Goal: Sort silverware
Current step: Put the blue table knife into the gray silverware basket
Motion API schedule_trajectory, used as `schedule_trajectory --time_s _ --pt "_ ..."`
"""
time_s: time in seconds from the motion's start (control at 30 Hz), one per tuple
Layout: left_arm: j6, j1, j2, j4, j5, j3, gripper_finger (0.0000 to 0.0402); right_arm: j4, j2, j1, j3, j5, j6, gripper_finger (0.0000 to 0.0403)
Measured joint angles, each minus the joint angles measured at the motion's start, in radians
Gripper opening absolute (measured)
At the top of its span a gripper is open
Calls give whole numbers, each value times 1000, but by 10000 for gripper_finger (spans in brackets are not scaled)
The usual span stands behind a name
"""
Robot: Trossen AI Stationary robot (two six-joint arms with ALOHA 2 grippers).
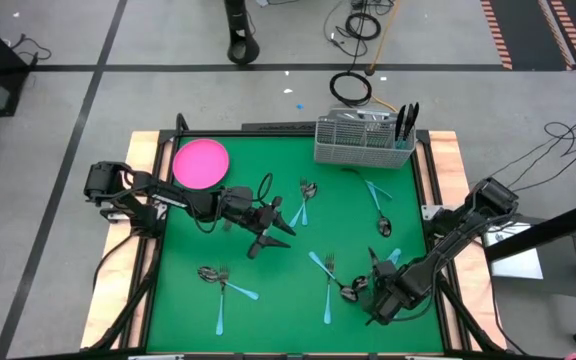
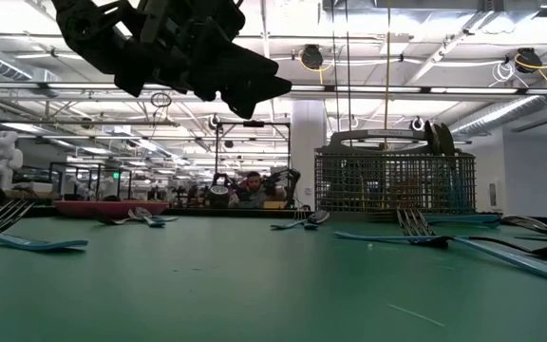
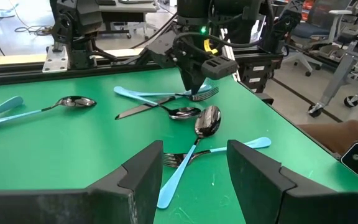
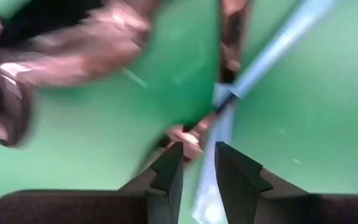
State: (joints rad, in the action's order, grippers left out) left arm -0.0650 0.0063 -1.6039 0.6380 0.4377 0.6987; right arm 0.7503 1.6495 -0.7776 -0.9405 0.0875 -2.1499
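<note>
Green felt covers the table [image 1: 268, 320], and beyond it the low view looks into a wide workshop with ceiling lights and a person far back. Scattered over the felt is the silverware [image 1: 313, 265]: thin forks, spoons and knives, some with light-blue plastic handles, others plain dark metal, lying singly or in small crossed heaps. A few pieces already stand in the wire basket [image 1: 363, 140] at the far edge, beside a pink plate [image 1: 201, 163].

What matters is the heap at the near right. The right gripper [image 4: 197, 163] is down right over it, its fingers a narrow gap apart, with a blue handle [image 4: 278, 43] running lengthwise away from the gap and a dark metal piece crossing underneath. I judge nothing is firmly clamped. The handle's long axis lies nearly in line with the gap rather than across it, so a grasp probably needs the wrist turned.

Mid-table, the left gripper [image 3: 194, 171] hangs with fingers partly open and empty, pointing toward that same heap but well apart from it; the right arm is clearly nearer.
</note>
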Motion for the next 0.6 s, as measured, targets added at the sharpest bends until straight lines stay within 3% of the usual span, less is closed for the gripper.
schedule_trajectory --time_s 0.23,0.6 --pt "0 0 0 0 0 0 180 33 -4 24 0 46 41 105" --pt "-2 0 0 -3 0 0 180 51 -6 -11 -37 80 8 107"
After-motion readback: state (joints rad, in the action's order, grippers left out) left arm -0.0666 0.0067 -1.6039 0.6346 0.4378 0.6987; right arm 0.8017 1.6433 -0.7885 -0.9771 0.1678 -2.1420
